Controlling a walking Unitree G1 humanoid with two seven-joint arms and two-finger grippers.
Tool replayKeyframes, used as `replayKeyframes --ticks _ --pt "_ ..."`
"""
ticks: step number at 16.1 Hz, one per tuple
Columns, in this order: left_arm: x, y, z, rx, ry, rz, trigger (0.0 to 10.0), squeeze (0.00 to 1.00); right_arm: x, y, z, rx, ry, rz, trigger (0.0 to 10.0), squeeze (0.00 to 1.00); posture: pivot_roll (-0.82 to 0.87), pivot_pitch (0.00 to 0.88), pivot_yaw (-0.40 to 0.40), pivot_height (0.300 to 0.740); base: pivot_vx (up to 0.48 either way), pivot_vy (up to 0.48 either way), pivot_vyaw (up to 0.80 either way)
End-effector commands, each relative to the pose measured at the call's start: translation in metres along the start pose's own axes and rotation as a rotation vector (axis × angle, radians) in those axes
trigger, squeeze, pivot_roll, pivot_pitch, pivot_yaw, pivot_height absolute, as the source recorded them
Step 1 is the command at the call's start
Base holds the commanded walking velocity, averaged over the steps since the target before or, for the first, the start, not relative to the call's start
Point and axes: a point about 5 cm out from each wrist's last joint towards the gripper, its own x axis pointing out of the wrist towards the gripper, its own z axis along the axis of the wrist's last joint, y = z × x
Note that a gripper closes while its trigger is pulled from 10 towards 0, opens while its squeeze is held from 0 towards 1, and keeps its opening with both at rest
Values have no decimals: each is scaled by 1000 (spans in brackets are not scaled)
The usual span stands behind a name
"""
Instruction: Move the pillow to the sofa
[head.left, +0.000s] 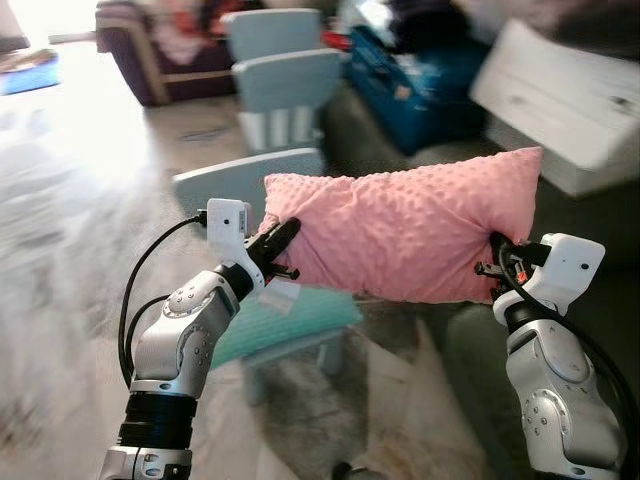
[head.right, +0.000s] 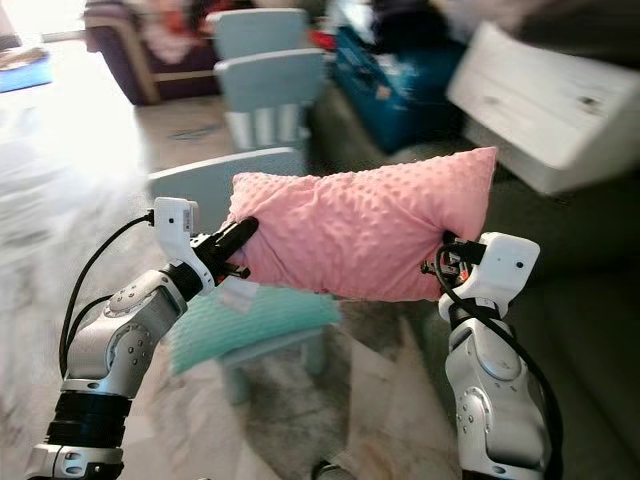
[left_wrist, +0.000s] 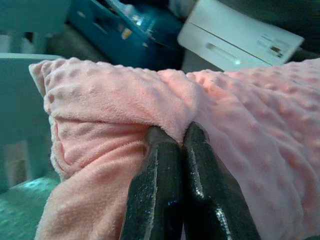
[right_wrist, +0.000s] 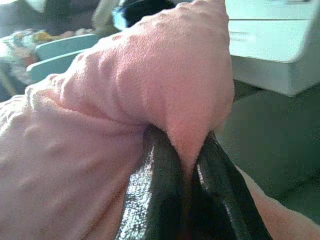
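You have the pink, dimple-textured plush pillow (head.left: 405, 225) held up in the air between both arms, stretched lengthwise in front of the robot. Your left pincer (head.left: 281, 243) grips the pillow's left end; the left wrist view shows its two black fingers (left_wrist: 155, 190) pressed together with a fold of pink fabric pinched at their tips. Your right pincer (head.left: 497, 256) grips the pillow's right end, low on that side; in the right wrist view its black fingers (right_wrist: 157, 190) squeeze a bunched corner of the pillow between them.

Just below the pillow, on the left, you see a small teal stool with a ribbed seat (head.left: 290, 318) standing on the pale marble-look floor (head.left: 60, 250). Behind the pillow stand pale blue child-size chairs (head.left: 285, 85), one close behind its left end. Farther back to the left sits a dark purple sofa (head.left: 150, 55) with clothes piled on it. A blue bin (head.left: 425, 85) and a white box-like unit (head.left: 565, 100) lie behind the pillow to the right, blurred.
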Motion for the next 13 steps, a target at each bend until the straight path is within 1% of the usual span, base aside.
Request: replayKeyframes --ticks 1,13 --pt "2 -2 5 13 -15 -26 10000 0 0 -1 3 -6 -12 -9 10000 0 -157 111 -13 740 0 0 -800" --pt "3 -3 3 8 -21 -37 10000 0 1 -1 4 -11 -9 -5 10000 0 -160 113 -25 740 0 0 -800"
